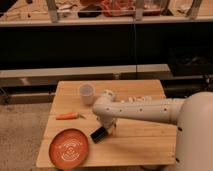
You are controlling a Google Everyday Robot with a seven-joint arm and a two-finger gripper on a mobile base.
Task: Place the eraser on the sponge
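The eraser (98,134) seems light and stiff (grasp across its narrow sides); the tool (108,129) is right at it, state I cannot tell.

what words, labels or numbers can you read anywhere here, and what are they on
No text can be read anywhere.
Orange plate: pale ring pattern only, no letters.
White cup: no print shows.
Eraser, at the gripper just right of the plate: no legible label.
Clutter on the top shelf: any markings are illegible.
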